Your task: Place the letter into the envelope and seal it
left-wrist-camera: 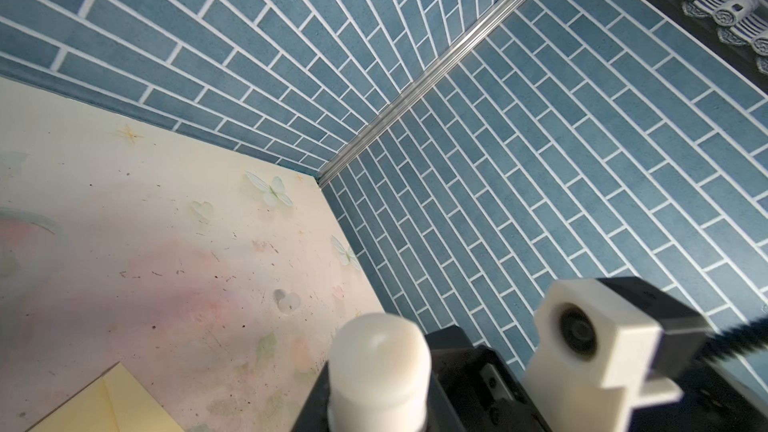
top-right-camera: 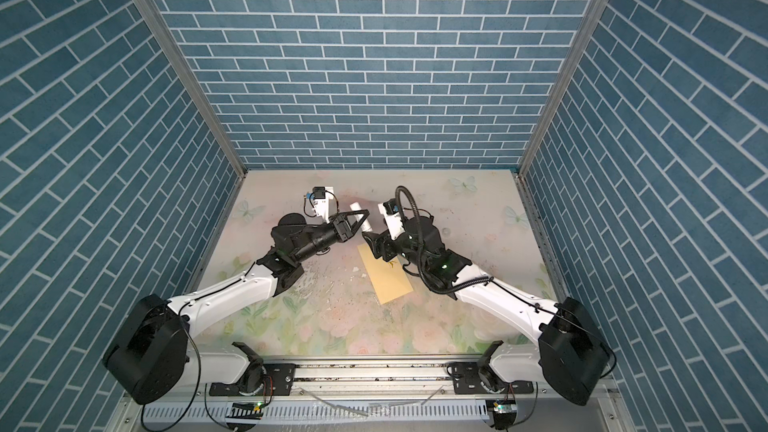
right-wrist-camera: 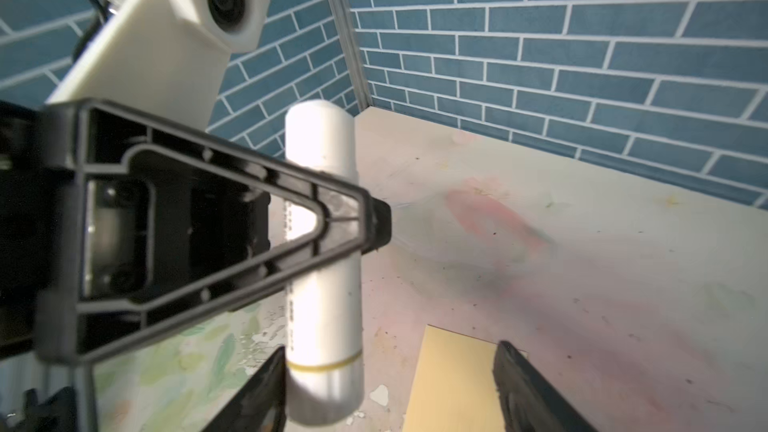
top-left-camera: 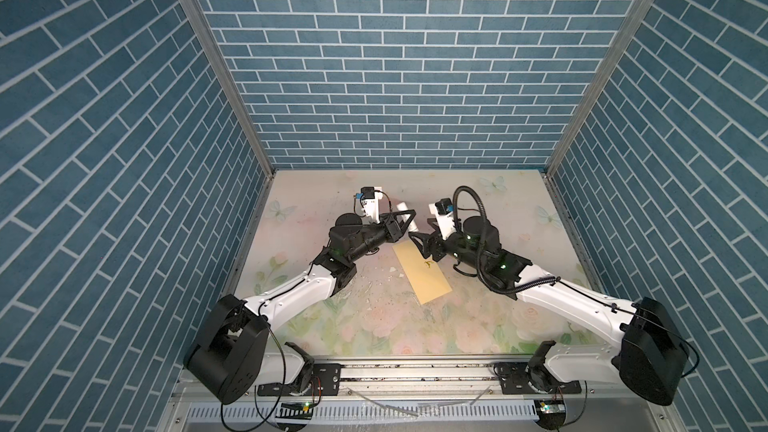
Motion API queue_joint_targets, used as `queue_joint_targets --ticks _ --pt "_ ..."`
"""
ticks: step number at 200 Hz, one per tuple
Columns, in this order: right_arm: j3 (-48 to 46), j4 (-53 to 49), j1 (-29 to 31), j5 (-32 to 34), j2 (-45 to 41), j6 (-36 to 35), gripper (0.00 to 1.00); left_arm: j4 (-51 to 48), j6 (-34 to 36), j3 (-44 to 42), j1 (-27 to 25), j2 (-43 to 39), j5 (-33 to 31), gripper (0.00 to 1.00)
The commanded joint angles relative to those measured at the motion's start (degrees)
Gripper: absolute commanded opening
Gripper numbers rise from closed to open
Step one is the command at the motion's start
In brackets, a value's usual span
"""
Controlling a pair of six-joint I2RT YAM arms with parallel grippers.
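The pale-yellow envelope lies flat and slantwise at mid-table; a corner of it shows in the left wrist view and an end in the right wrist view. The letter is out of view. My left gripper is shut on a white stick-like tube and holds it above the table beyond the envelope's far end. My right gripper faces it, open, with the tube's lower end between its fingers, close to one.
The floral table mat carries small white flakes left of the envelope. Blue brick-pattern walls close in the back and both sides. The two wrists stand close together over the middle.
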Motion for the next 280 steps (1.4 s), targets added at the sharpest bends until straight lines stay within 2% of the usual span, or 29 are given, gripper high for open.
queue_joint_targets --ticks 1,31,56,92,111,146,162,174,192,207,231,248,268,280 --pt "-3.8 15.4 -3.4 -19.3 1.2 12.2 0.74 0.8 -0.1 2.0 0.3 -1.4 2.7 0.00" --pt "-5.8 30.8 -6.3 -27.1 5.9 22.0 0.60 1.3 -0.7 2.3 0.3 -1.5 3.9 0.00" --pt "-5.3 37.7 -7.1 -30.0 9.6 26.8 0.48 1.4 -0.8 2.3 0.3 -1.4 4.0 0.00" --pt "-4.8 40.1 -7.3 -30.7 11.7 29.1 0.28 1.4 -0.8 2.1 0.3 -1.4 4.0 0.00" --pt "-4.2 39.1 -7.3 -30.5 12.0 29.4 0.13 1.5 -0.8 2.2 0.3 -1.2 4.1 0.00" --pt "-3.6 32.2 -7.2 -26.0 10.5 26.4 0.00 0.3 0.2 2.1 0.3 -1.1 3.1 0.00" --pt "-3.1 24.1 -7.0 -19.6 7.9 22.2 0.00 -1.0 1.1 2.0 0.2 -1.3 2.5 0.00" --pt "-2.0 15.3 -5.9 -11.8 5.4 17.3 0.00 -1.9 1.7 2.1 0.2 -1.3 1.9 0.00" --pt "2.2 -0.1 -0.6 6.6 2.3 6.4 0.00 -3.0 2.4 2.2 0.2 -1.1 1.4 0.00" --pt "6.2 -7.5 5.4 24.5 2.8 -2.1 0.00 -3.3 2.5 2.3 0.1 -0.8 1.2 0.00" --pt "12.6 -12.6 12.0 46.7 7.7 -10.3 0.00 -3.3 2.4 2.2 0.0 -0.3 1.0 0.00" --pt "17.1 -14.1 15.2 58.8 12.7 -15.7 0.00 -3.3 2.4 2.2 0.0 -0.1 0.9 0.00" --pt "21.1 -13.4 18.2 68.1 17.9 -22.4 0.00 -3.4 2.4 2.1 0.0 -0.1 0.6 0.00" --pt "22.1 -12.0 19.3 69.8 20.0 -26.0 0.00 -3.3 2.5 2.1 0.0 -0.1 0.6 0.00"
